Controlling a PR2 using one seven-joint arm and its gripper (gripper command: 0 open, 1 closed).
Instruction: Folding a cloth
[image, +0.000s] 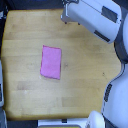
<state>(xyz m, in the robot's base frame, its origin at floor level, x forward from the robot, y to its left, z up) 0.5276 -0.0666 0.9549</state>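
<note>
The pink-magenta cloth (51, 62) lies flat on the wooden table (85, 80), left of the middle, as an upright rectangle slightly tilted. It looks narrow, but I cannot tell if it is doubled over. My white arm (95, 17) reaches in from the exterior view's right along the table's far edge. Its end, with the gripper (65, 17), sits at the top edge of the view, well away from the cloth and above it in the picture. The fingers are too blurred and cut off to make out. Nothing shows in them.
The robot's white body (119, 95) fills the exterior view's right side and lower right corner. A dark strip (2, 95) runs along the left edge of the table. Bare wood surrounds the cloth on all sides.
</note>
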